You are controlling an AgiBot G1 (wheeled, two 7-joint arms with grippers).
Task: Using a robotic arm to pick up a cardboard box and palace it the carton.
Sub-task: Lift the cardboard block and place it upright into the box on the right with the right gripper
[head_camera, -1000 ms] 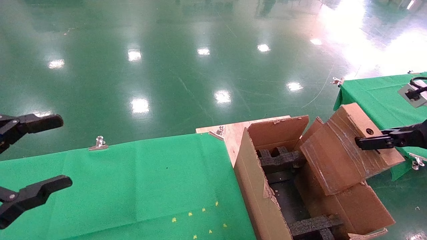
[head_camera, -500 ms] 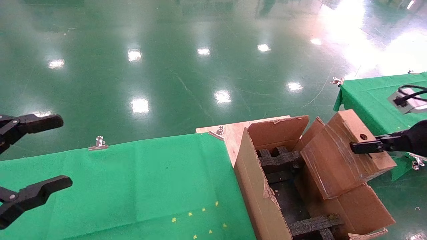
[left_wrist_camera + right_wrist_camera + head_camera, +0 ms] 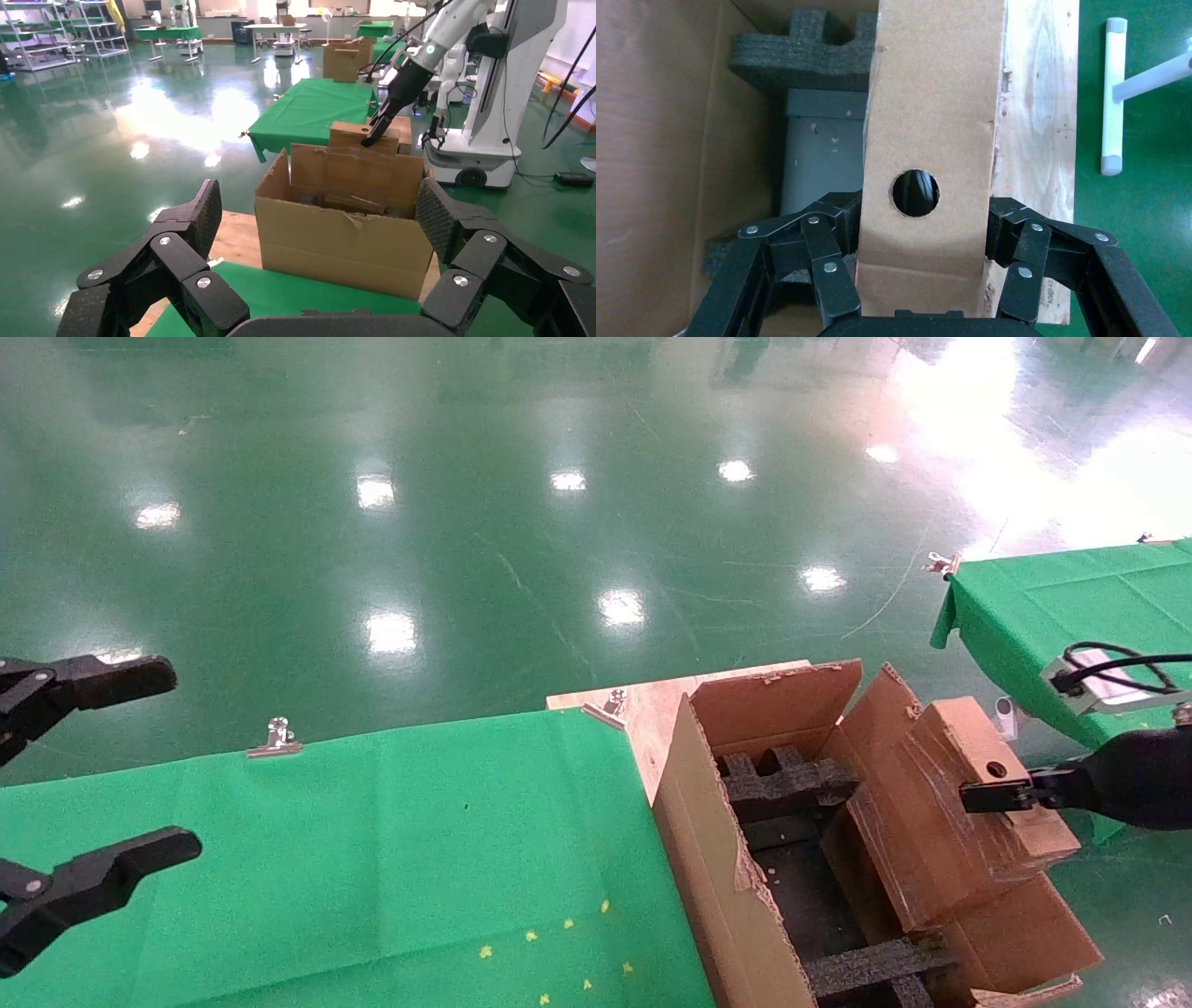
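The cardboard box [image 3: 950,803], flat and brown with a round hole, stands tilted with its lower end inside the right side of the carton [image 3: 708,859]. My right gripper [image 3: 987,796] is shut on the box's upper end. In the right wrist view its fingers [image 3: 835,239] clamp both sides of the box [image 3: 933,112] below the hole. Black foam inserts [image 3: 787,780] line the carton. The white robotic arm [image 3: 450,28] with its green ring light shows in the left wrist view, above the carton [image 3: 337,246]. My left gripper [image 3: 93,784] is open and empty at the far left.
A green cloth table [image 3: 372,859] with metal clips [image 3: 277,738] lies left of the carton. The carton stands on a plywood board [image 3: 643,710]. A second green table [image 3: 1052,607] is at the right. A white rod [image 3: 1112,98] lies beside the board.
My right gripper has moved down and toward me with the cardboard box, sinking it deeper into the carton. The left arm has not moved.
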